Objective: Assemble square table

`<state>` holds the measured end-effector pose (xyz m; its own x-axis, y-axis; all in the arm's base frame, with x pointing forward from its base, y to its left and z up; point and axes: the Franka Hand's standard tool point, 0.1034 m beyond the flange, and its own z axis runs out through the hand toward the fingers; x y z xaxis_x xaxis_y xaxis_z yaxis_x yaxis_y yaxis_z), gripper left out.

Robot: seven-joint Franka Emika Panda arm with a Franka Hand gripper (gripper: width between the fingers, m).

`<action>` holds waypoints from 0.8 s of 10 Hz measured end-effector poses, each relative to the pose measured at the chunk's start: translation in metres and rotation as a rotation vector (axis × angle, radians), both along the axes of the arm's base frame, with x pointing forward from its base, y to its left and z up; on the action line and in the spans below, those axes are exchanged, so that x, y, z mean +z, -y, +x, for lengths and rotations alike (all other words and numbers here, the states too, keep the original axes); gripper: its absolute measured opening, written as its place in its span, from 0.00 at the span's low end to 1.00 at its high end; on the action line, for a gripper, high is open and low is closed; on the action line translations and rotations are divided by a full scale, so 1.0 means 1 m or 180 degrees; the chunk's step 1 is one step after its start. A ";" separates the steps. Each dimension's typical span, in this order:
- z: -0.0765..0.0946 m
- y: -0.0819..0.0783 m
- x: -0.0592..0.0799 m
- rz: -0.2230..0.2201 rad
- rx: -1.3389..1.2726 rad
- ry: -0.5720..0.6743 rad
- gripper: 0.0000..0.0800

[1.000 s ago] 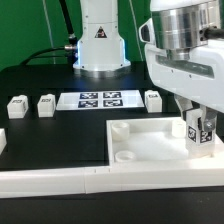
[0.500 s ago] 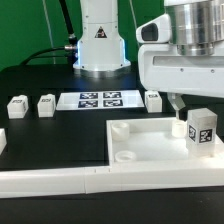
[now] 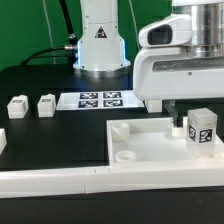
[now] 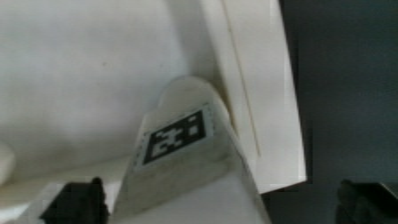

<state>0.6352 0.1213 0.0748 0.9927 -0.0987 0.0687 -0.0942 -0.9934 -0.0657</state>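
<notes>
The white square table top (image 3: 150,143) lies at the exterior view's right, with open round sockets (image 3: 118,130) on its left side. One tagged leg post (image 3: 203,128) stands upright in its right corner. My gripper (image 3: 188,112) hangs just above that post, open and holding nothing. In the wrist view the post (image 4: 187,150) rises between my spread gripper (image 4: 219,205), with both dark fingertips (image 4: 75,200) clear of it, over the table top (image 4: 71,80). Two loose leg posts (image 3: 18,105) (image 3: 46,103) stand at the left.
The marker board (image 3: 100,100) lies in front of the arm's base (image 3: 100,45). A long white L-shaped rail (image 3: 60,182) runs along the front. Another small white part (image 3: 2,141) sits at the left edge.
My gripper has opened off the leg post, leaving the post standing on the table top's right corner. The other parts have not moved.
</notes>
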 end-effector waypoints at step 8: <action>-0.001 0.002 -0.002 0.0017 -0.0242 -0.0012 0.36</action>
<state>0.6344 0.1190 0.0723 0.9826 -0.1741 0.0643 -0.1696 -0.9830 -0.0705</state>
